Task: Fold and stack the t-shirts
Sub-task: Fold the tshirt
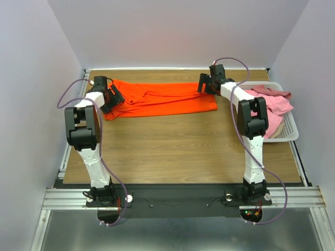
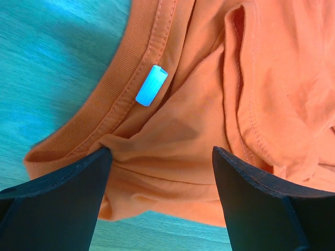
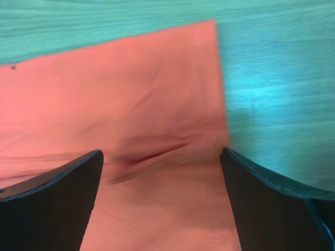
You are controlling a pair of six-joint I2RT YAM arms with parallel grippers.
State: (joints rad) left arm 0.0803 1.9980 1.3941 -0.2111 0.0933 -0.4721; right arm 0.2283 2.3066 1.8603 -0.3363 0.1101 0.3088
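Note:
The bright orange-red t-shirt (image 1: 162, 98) lies folded into a long band across the far part of the table. My left gripper (image 1: 114, 98) is at its left end, open, with the fingers straddling bunched cloth by the collar (image 2: 125, 78) and a small white tag (image 2: 151, 85); in the left wrist view the gripper (image 2: 161, 151) is empty. My right gripper (image 1: 205, 84) is at the shirt's right end, open over the hem corner (image 3: 209, 63); in the right wrist view the gripper (image 3: 162, 151) straddles a crease. Light pink and dusty rose t-shirts (image 1: 275, 104) lie heaped in the basket.
The white slatted basket (image 1: 291, 134) stands at the table's right edge, beside the right arm. The wooden table (image 1: 178, 149) has white walls behind and on both sides. A metal rail runs along the near edge.

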